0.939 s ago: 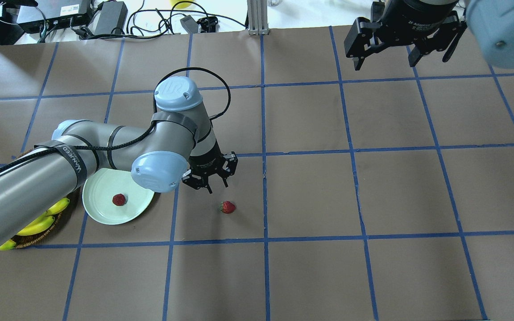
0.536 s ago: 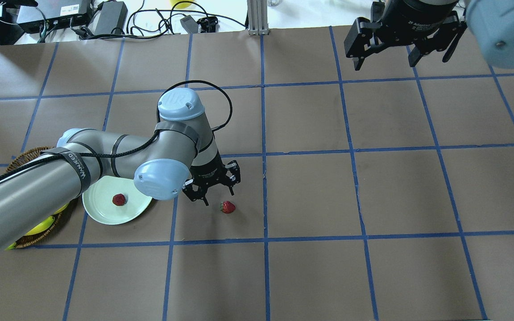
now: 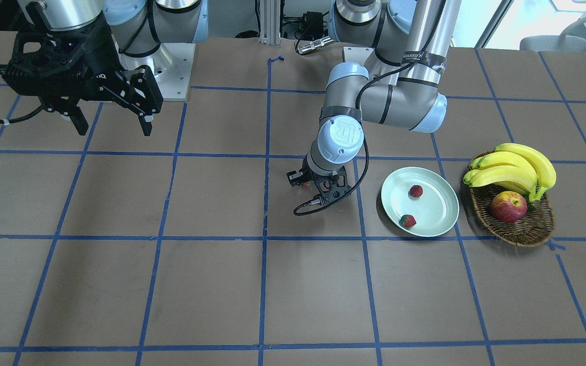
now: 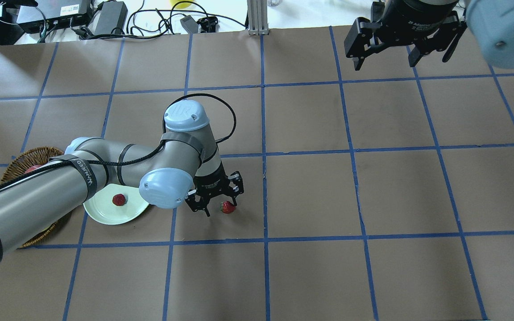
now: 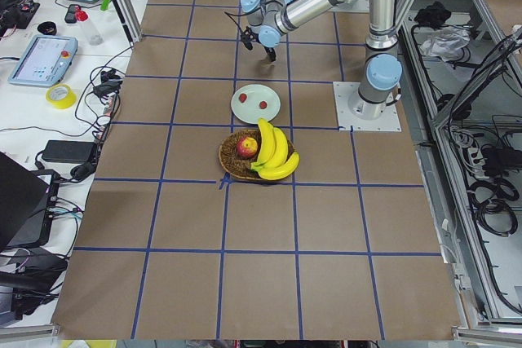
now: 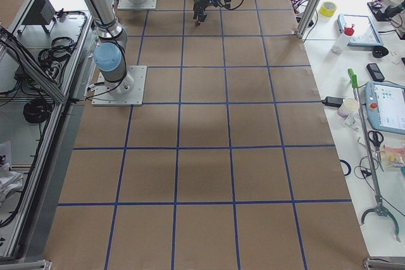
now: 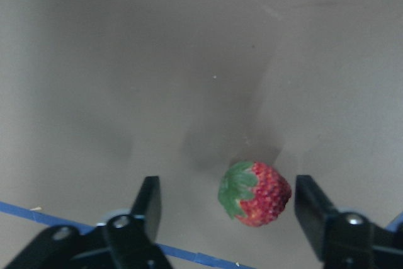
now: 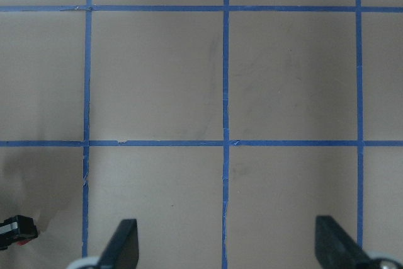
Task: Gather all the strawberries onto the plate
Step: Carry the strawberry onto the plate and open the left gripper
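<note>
One strawberry (image 4: 227, 207) lies on the brown table paper. In the left wrist view, this strawberry (image 7: 255, 193) sits between the open fingers, closer to the right one. My left gripper (image 4: 219, 208) is open and low over the table, straddling it. Two more strawberries (image 3: 415, 190) (image 3: 408, 220) lie on the mint-green plate (image 3: 445, 213). In the overhead view the left arm covers part of the plate (image 4: 105, 216), so only one of these strawberries (image 4: 119, 199) shows there. My right gripper (image 4: 402, 58) is open and empty, high at the far right.
A wicker basket (image 3: 522, 231) with bananas (image 3: 517, 162) and a red-yellow apple (image 3: 508, 207) stands right beside the plate. Blue tape lines grid the table. Cables and boxes lie beyond the far edge (image 4: 105, 18).
My left gripper has moved toward the loose strawberry and lowered, from beside it to straddling it. The left arm now covers more of the plate. The right arm has not moved.
</note>
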Action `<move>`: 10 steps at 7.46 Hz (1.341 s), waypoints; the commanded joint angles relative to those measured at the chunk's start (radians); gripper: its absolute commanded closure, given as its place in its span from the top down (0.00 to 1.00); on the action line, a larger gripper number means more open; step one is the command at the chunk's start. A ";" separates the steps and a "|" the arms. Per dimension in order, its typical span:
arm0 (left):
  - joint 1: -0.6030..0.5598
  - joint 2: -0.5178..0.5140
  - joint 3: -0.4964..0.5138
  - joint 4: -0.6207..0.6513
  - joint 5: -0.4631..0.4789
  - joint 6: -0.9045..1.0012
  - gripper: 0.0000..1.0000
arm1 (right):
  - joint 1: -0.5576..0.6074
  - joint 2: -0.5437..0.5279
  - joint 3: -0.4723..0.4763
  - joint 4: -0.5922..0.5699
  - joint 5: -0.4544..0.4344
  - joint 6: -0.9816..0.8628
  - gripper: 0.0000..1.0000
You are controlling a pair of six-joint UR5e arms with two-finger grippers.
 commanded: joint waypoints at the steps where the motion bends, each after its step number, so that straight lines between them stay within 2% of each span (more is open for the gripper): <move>1: -0.001 0.000 0.003 0.001 -0.008 0.002 0.00 | 0.000 0.000 0.000 0.000 0.000 0.000 1.00; 3: 0.010 0.035 0.047 0.004 0.018 0.043 0.00 | 0.000 0.000 0.000 0.000 0.000 0.000 1.00; 4: 0.037 0.040 0.114 -0.037 0.106 0.072 0.00 | 0.000 0.000 0.000 0.000 0.000 0.000 1.00; 6: 0.149 0.042 0.243 -0.236 0.222 0.237 0.00 | 0.000 0.000 0.000 0.000 0.000 0.000 1.00; 7: 0.250 0.042 0.236 -0.282 0.215 0.292 0.00 | 0.000 0.000 0.000 0.000 0.000 0.000 1.00; 9: 0.397 0.045 0.187 -0.280 0.250 0.532 0.00 | 0.000 0.000 0.000 0.000 0.000 0.002 1.00; 10: 0.444 0.028 0.179 -0.257 0.286 0.563 0.00 | 0.000 0.000 0.000 0.000 0.000 0.000 1.00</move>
